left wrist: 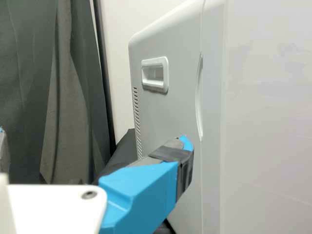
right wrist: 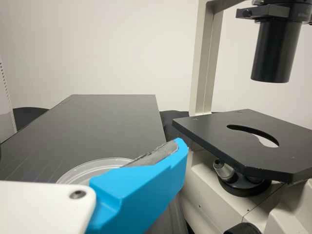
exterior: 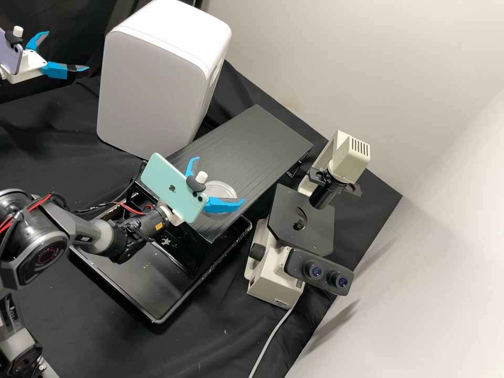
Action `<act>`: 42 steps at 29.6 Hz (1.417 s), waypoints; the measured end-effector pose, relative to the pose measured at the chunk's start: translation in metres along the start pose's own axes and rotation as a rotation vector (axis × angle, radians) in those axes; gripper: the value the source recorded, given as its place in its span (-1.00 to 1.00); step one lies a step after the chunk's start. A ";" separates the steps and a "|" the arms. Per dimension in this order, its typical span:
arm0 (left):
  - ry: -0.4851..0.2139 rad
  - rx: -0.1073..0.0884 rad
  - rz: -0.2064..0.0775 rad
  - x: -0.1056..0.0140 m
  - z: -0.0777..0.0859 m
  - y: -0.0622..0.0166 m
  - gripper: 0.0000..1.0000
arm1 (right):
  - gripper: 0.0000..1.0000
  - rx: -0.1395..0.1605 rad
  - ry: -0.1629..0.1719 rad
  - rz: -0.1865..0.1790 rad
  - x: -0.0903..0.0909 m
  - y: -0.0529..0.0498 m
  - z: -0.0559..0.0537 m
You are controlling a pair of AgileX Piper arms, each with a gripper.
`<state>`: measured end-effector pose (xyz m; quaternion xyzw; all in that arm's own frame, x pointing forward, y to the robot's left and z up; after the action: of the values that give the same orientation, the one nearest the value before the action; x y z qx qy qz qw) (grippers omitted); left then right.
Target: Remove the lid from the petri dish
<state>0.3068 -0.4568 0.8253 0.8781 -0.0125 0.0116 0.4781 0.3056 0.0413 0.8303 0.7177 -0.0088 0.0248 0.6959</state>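
Petri dish (exterior: pixel 219 190), clear round plastic, partly hidden behind right gripper (exterior: pixel 220 179), lid (right wrist: pixel 87 170) hard to tell from base; sits on ribbed black platform (exterior: pixel 252 142), nine o'clock from microscope (exterior: pixel 304 236). Blue fingers (exterior: pixel 226 206) apart, straddling it. Left gripper (exterior: pixel 67 50) at eleven o'clock, likewise apart.

Clear round petri dish (exterior: pixel 219 189), lying flat, on black ribbed platform (exterior: pixel 252 147)

black bench (exterior: pixel 58 136), white box (exterior: pixel 163 79), tray (exterior: pixel 157 286), microscope (exterior: pixel 302 247)
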 end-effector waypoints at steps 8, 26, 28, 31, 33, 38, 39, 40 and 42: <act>0.000 0.000 0.000 0.000 0.000 0.0000 1.00 | 1.00 0.000 0.000 0.000 0.000 0.000 0.000; -0.217 -0.081 -0.062 -0.025 0.059 -0.0172 1.00 | 1.00 0.000 0.000 0.000 0.000 0.000 0.000; -0.248 -0.090 -0.075 -0.033 0.062 -0.0230 1.00 | 1.00 0.000 0.000 0.000 0.000 0.000 0.000; -0.296 -0.088 -0.086 -0.042 0.065 -0.0293 1.00 | 1.00 0.000 0.000 0.000 0.000 0.000 0.000; -0.330 -0.083 -0.080 -0.048 0.067 -0.0321 1.00 | 1.00 0.000 0.000 0.000 0.000 0.000 0.000; -0.401 -0.080 -0.077 -0.060 0.071 -0.0370 1.00 | 1.00 0.000 0.000 0.000 0.000 0.000 0.000; -0.409 -0.077 -0.082 -0.061 0.071 -0.0381 1.00 | 1.00 0.000 0.000 0.000 0.000 0.000 0.000; -0.421 -0.073 -0.091 -0.064 0.072 -0.0399 1.00 | 1.00 0.000 0.000 0.000 0.000 0.000 0.000; -0.440 -0.064 -0.111 -0.068 0.073 -0.0435 1.00 | 1.00 0.000 0.000 0.000 0.000 0.000 0.000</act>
<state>0.2410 -0.4941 0.7467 0.8432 -0.0683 -0.2068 0.4914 0.3056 0.0413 0.8303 0.7177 -0.0088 0.0248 0.6959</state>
